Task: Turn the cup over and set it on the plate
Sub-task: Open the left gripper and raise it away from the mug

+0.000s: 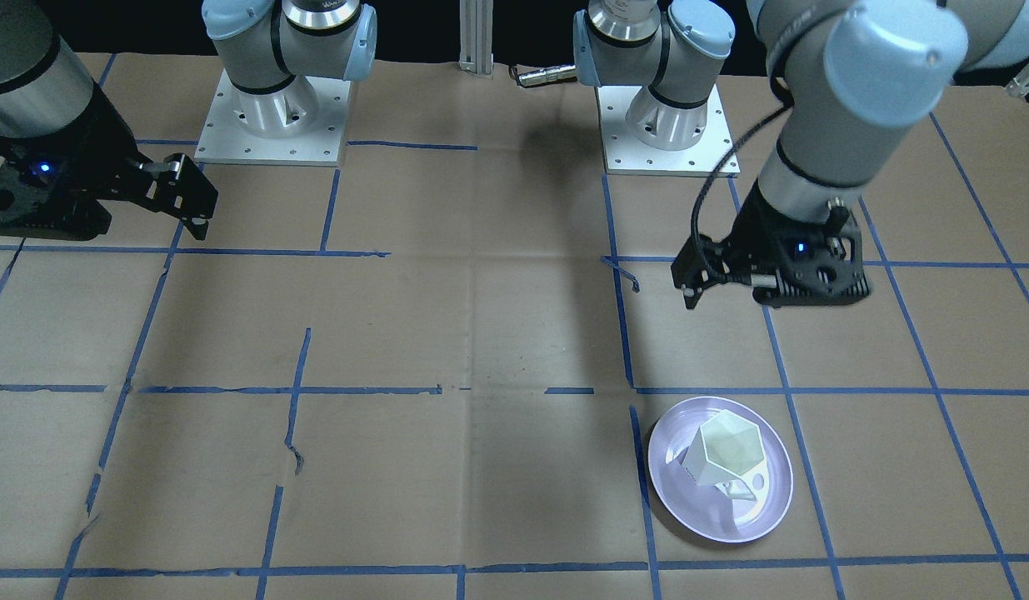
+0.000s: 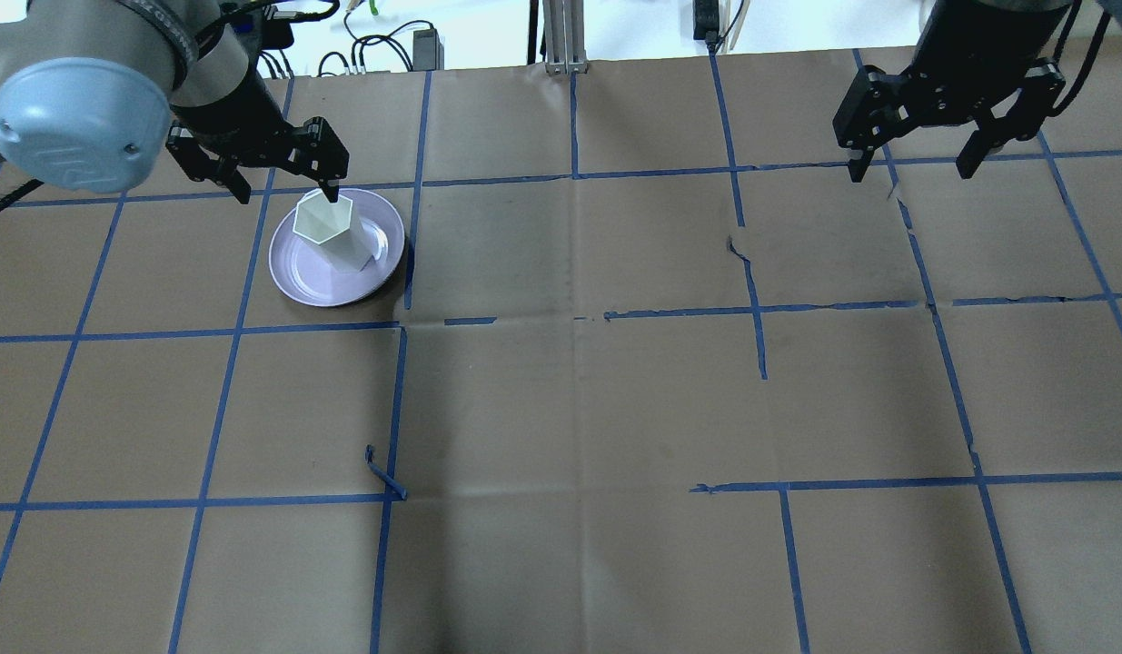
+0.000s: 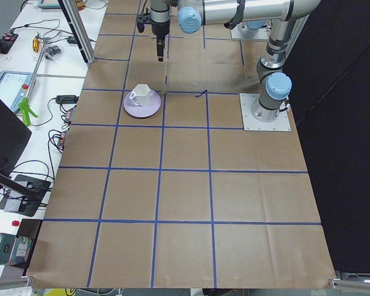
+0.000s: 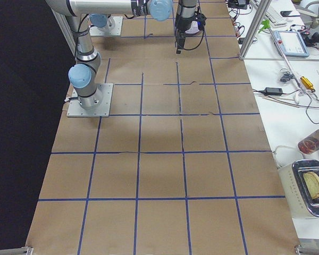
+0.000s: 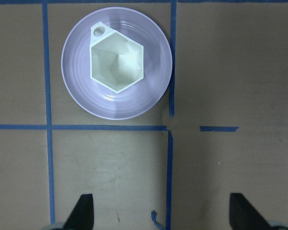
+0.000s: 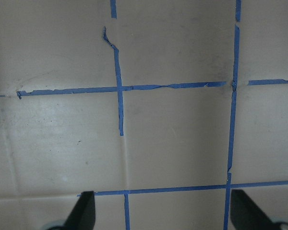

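Observation:
The white faceted cup [image 1: 726, 450] stands upright, mouth up, on the pale lavender plate [image 1: 672, 492]; its loop handle points away from the robot. Both also show in the overhead view, cup [image 2: 324, 222] on plate [image 2: 311, 277], and in the left wrist view, cup [image 5: 116, 62] on plate [image 5: 86, 96]. My left gripper [image 2: 286, 186] is open and empty, raised above the table on the robot's side of the plate, clear of the cup. My right gripper [image 2: 910, 168] is open and empty, far off over bare table.
The brown paper table cover [image 2: 570, 409] is marked with a blue tape grid. The two arm bases [image 1: 272, 125] stand at the robot's edge. Cables and benches lie beyond the table's edge opposite the robot in the side views.

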